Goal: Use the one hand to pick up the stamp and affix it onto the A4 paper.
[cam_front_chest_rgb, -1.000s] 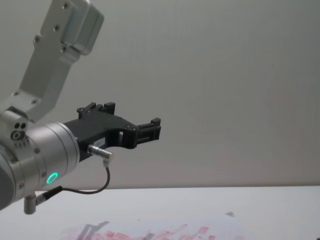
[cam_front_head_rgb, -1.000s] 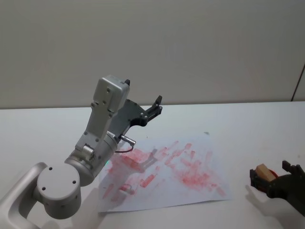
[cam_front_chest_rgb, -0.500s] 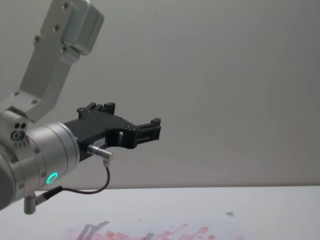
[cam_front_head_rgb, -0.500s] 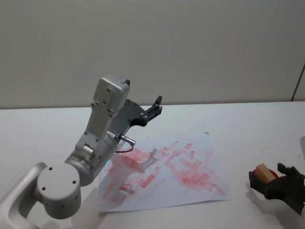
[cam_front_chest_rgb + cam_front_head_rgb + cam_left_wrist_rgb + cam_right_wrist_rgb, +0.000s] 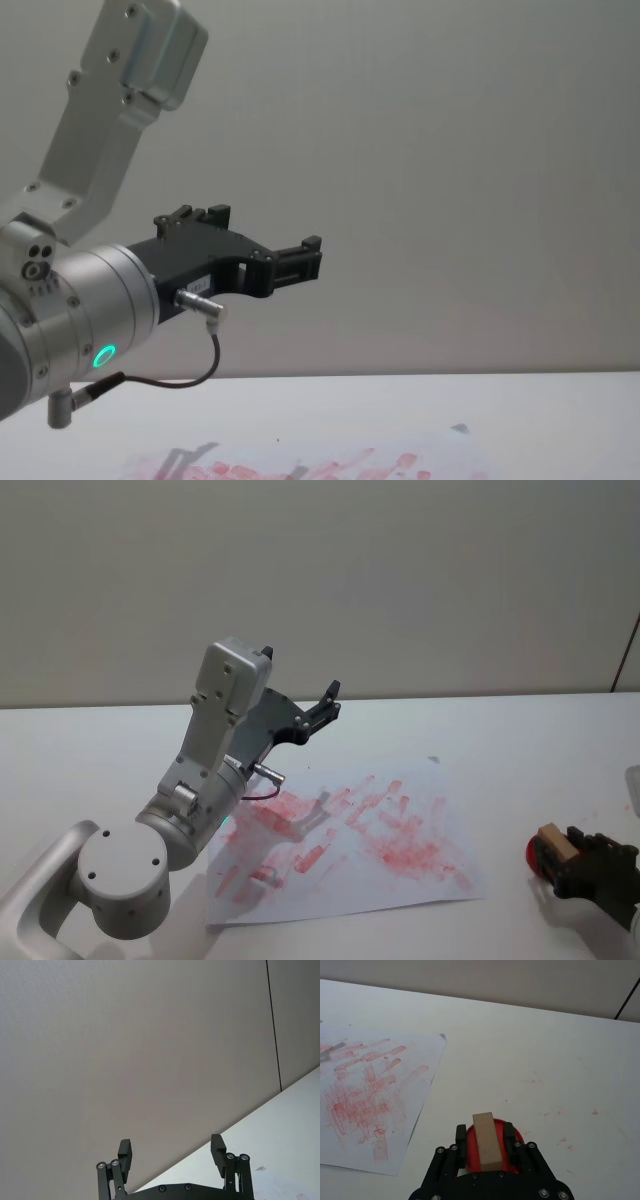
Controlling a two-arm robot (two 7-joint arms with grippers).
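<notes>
The light-brown wooden stamp [image 5: 486, 1141] sits between the black fingers of my right gripper [image 5: 486, 1137], which is closing on it. It is just above a round red ink pad [image 5: 516, 1136] at the table's right front. In the head view the stamp [image 5: 551, 842] and right gripper [image 5: 572, 862] are at the lower right, to the right of the A4 paper [image 5: 350, 830]. That sheet [image 5: 370, 1085] is covered in red prints. My left gripper [image 5: 328, 698] hangs open and raised above the paper's far left part, with nothing in it [image 5: 171, 1150].
The white table [image 5: 560, 1050] has bare room between the paper's right edge and the ink pad [image 5: 533, 855], with faint red smudges to the pad's right. The left arm's grey housing [image 5: 225, 710] rises over the paper's left side. A plain wall stands behind.
My right gripper has come down slightly and begun to close around the stamp. The left arm has not moved.
</notes>
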